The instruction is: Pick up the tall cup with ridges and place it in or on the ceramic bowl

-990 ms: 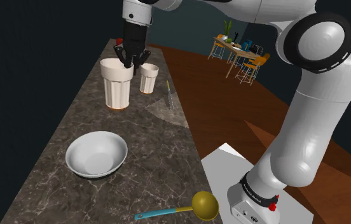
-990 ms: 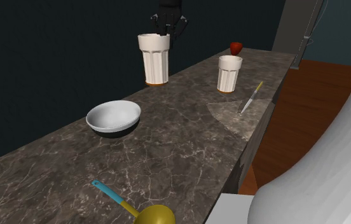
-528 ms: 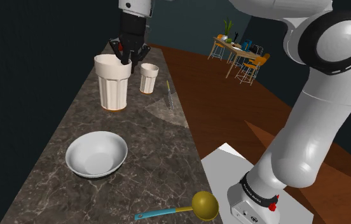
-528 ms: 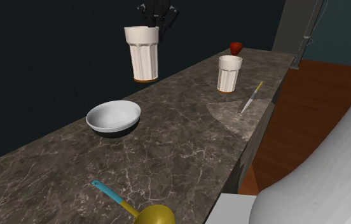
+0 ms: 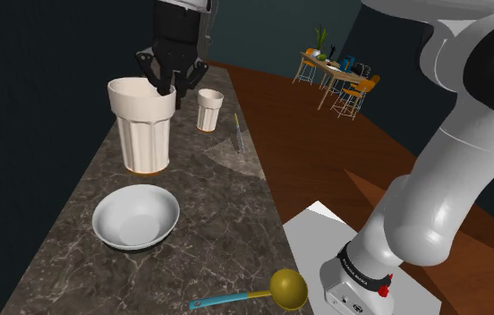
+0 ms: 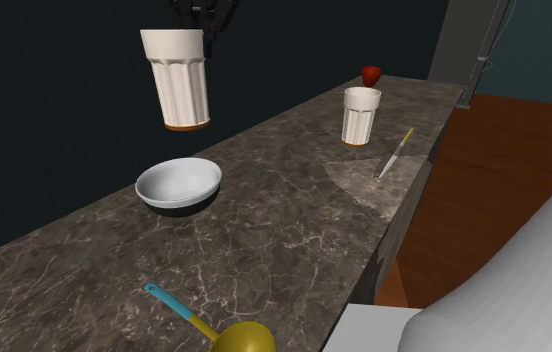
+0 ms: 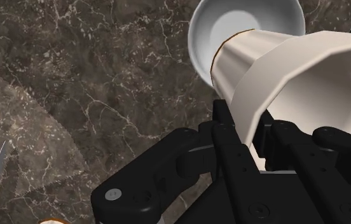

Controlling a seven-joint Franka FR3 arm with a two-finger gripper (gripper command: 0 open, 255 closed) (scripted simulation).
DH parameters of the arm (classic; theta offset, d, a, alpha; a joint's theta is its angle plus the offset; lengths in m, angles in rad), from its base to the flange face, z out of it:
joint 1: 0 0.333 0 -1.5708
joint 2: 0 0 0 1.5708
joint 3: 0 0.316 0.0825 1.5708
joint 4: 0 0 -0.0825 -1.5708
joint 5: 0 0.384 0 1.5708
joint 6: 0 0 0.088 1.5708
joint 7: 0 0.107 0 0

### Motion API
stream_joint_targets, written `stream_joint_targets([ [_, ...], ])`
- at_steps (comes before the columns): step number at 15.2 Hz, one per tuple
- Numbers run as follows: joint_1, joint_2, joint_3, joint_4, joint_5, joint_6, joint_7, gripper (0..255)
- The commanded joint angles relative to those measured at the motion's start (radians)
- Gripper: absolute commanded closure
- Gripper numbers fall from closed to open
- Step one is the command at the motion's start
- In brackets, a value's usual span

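Cream ridged cup (image 5: pixel 142 125) pinched by its rim in the black gripper (image 5: pixel 166 85), clear of the dark marble counter (image 5: pixel 218 206).

Shoulder view: the fingers clamp one side of the cup's wall, one inside and one outside, so the cup hangs upright with its base above the stone and just beyond the white bowl (image 5: pixel 102 215). The small cup (image 5: pixel 208 110) and knife (image 5: pixel 238 134) lie farther back, and the yellow ladle (image 5: pixel 272 291) lies near the stand, all off the likely path.
Second exterior view: open air separates the cup's base from the bowl's rim; the counter's far edge meets a black area, so the carry should stay over the stone.
Wrist view: the bowl's opening sits just past the cup's base, and my guess is that a short carry, then a straight lowering, would seat it.
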Motion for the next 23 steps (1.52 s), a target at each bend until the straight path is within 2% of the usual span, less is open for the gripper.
stream_joint_targets([
  [1,0.021,-0.017,0.018,0.001,0.006,-0.012,0.041,255],
  [2,0.04,-0.027,0.036,0.005,0.01,-0.022,0.079,255],
  [23,0.039,-0.035,0.035,-0.286,0.018,0.261,0.05,255],
])
